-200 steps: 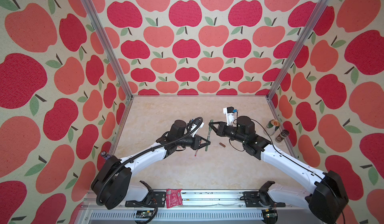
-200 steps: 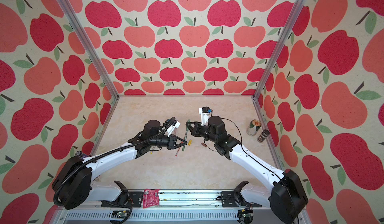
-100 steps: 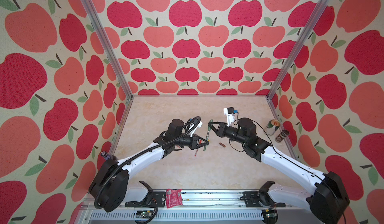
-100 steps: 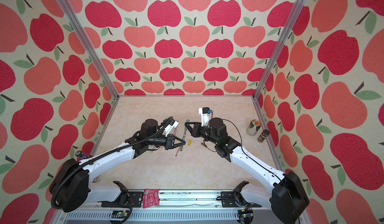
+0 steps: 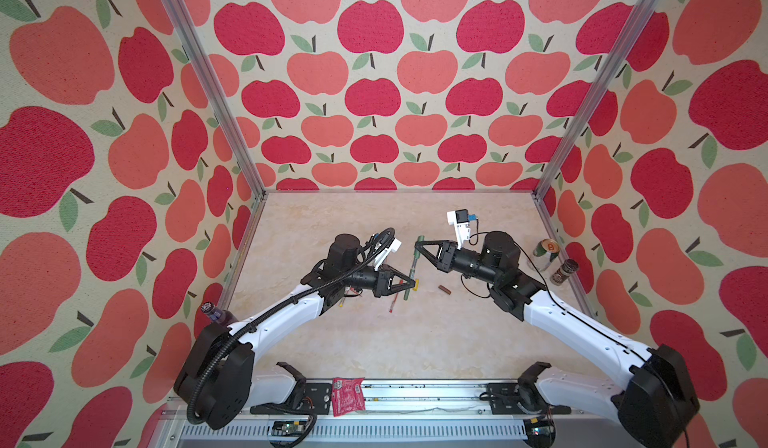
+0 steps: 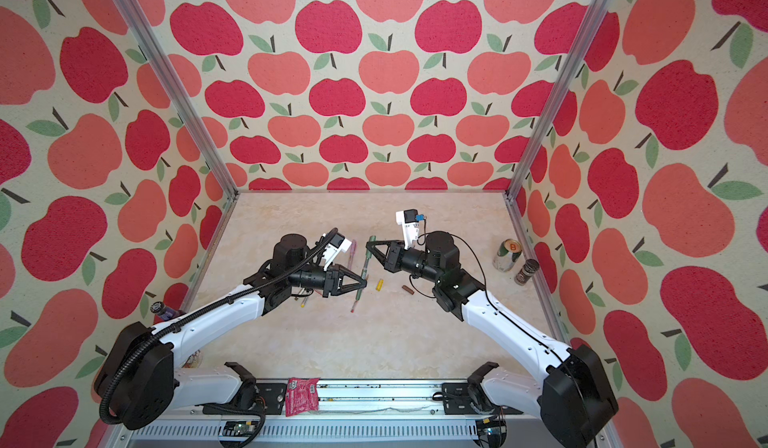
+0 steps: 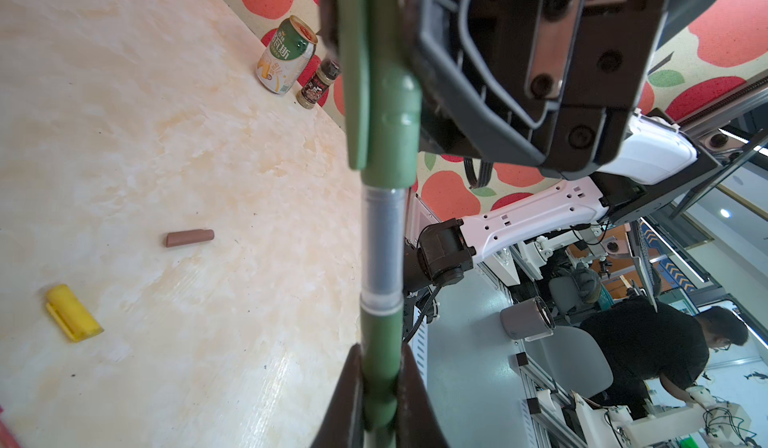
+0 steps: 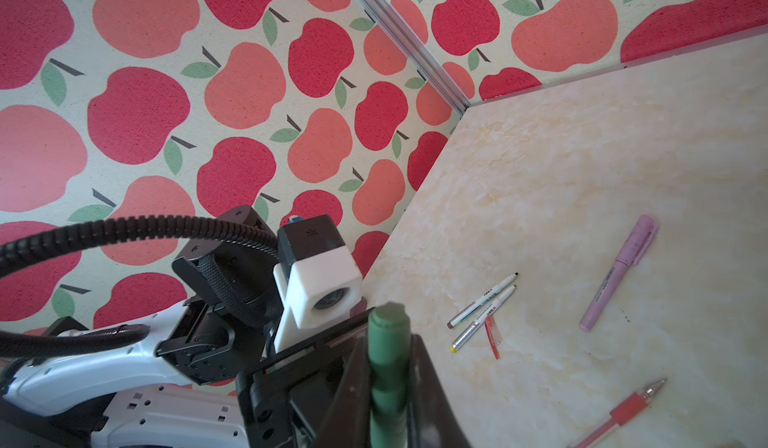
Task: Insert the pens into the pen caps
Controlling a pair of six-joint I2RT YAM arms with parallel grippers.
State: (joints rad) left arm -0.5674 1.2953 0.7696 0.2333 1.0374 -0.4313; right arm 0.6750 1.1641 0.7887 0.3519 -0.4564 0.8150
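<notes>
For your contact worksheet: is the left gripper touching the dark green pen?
Touching. Left wrist view: the left gripper grips the dark green pen on both sides.

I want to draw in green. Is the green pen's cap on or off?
On, at least partly: the green cap covers the tip of the green pen. A silver stretch shows beside it, so fully clicked, cannot tell.

White arm links (image 5: 286, 315), black joints (image 5: 498, 250), ribbed black conduit (image 8: 124, 228), white camera housings (image 8: 316, 275), black triangular jaws.
</notes>
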